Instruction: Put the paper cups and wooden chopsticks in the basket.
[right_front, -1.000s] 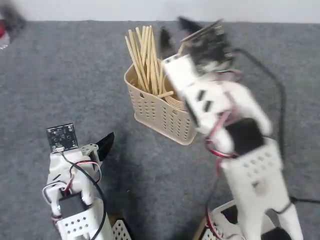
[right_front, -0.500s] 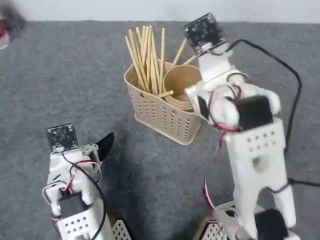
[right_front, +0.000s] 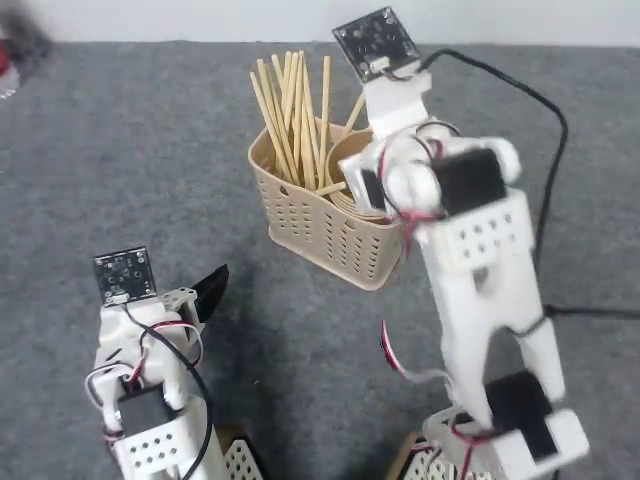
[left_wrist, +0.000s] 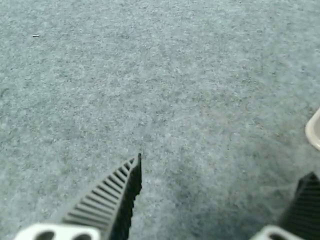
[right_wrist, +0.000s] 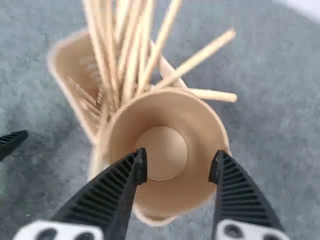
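Note:
A beige slotted basket (right_front: 320, 228) stands on the grey carpet, with a bundle of wooden chopsticks (right_front: 290, 105) upright in its left part. A stack of paper cups (right_front: 347, 160) sits in its right part. My right gripper (right_wrist: 179, 157) hovers open just above the top cup (right_wrist: 165, 150), its fingers over the cup's mouth and nothing between them. The chopsticks (right_wrist: 127, 55) fan out beyond the cup. My left gripper (left_wrist: 220, 172) stands open low over bare carpet, left of and nearer than the basket; its arm (right_front: 140, 340) is at the front left.
The basket's rim (left_wrist: 314, 131) shows at the edge of the left wrist view. A black cable (right_front: 545, 130) runs behind the right arm. Bare carpet lies left of and in front of the basket. The left gripper's dark fingertip (right_wrist: 11, 141) shows left of the basket.
The right arm has come down from beside the basket to above the cup stack. The left arm has not moved.

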